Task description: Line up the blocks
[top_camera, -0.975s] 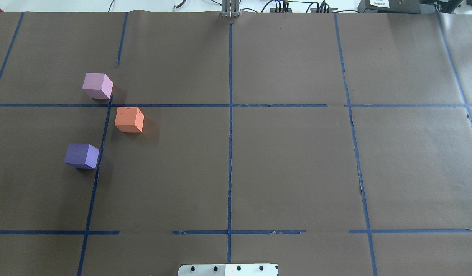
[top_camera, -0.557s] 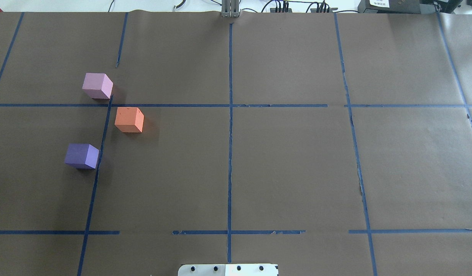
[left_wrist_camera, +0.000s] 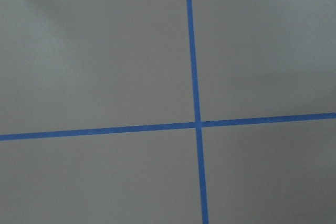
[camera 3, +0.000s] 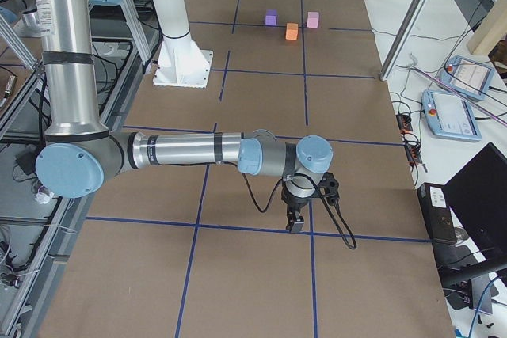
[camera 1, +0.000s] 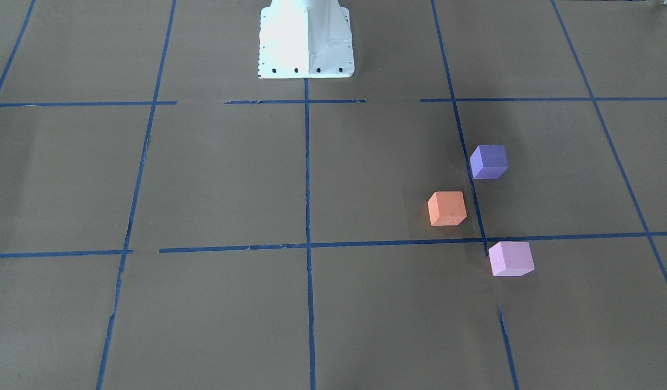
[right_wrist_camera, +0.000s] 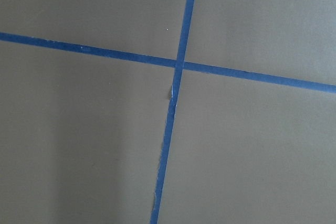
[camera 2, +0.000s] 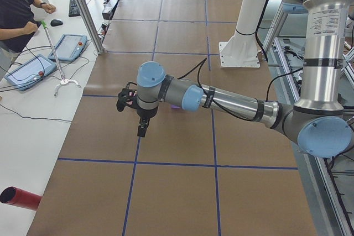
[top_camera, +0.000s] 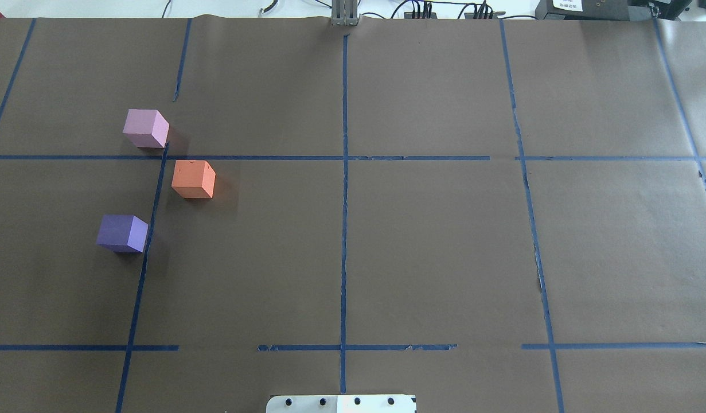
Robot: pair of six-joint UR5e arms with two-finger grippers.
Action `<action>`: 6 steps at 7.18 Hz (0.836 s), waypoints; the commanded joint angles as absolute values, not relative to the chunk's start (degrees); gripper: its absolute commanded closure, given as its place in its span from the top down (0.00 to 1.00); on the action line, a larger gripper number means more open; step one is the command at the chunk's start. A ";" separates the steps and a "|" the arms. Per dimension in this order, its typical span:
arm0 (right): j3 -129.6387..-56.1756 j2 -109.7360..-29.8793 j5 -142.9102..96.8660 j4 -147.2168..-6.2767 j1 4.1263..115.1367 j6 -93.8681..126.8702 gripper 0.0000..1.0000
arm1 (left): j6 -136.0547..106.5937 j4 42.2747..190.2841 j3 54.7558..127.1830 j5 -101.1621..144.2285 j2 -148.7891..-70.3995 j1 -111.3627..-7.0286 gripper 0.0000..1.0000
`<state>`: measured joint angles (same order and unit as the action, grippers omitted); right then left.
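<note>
Three cubes sit apart on the brown paper on the robot's left side, in a zigzag. In the overhead view the pink-lilac block (top_camera: pixel 145 128) is farthest, the orange block (top_camera: pixel 193 179) is in the middle and offset right, and the dark purple block (top_camera: pixel 122 233) is nearest. They also show in the front view: purple (camera 1: pixel 489 161), orange (camera 1: pixel 447 208), pink-lilac (camera 1: pixel 510 258). The left gripper (camera 2: pixel 142 131) shows only in the left side view and the right gripper (camera 3: pixel 295 223) only in the right side view. Both hang above bare paper, and I cannot tell whether they are open or shut.
Blue tape lines (top_camera: pixel 343 189) divide the paper into a grid. The white robot base (camera 1: pixel 306 38) stands at the near edge. An operator (camera 2: pixel 16 9) and control tablets (camera 2: pixel 69 47) are beside the table, and a red cylinder (camera 2: pixel 19 198) lies off its edge.
</note>
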<state>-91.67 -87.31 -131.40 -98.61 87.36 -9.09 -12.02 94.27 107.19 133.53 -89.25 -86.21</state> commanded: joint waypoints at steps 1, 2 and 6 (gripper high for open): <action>-91.67 -87.28 -131.40 -98.61 87.36 -9.14 1.00 | -26.38 93.95 114.75 133.95 -90.17 -76.53 1.00; -91.67 -87.36 -131.40 -98.61 87.36 -9.05 1.00 | -31.41 94.04 115.92 133.68 -93.92 -70.64 1.00; -91.67 -87.28 -131.40 -98.61 87.36 -9.05 1.00 | -44.29 98.40 108.84 130.44 -106.07 -55.40 1.00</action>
<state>-91.67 -87.32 -131.40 -98.61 87.36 -9.06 -42.85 95.46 111.32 131.73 -104.04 -58.66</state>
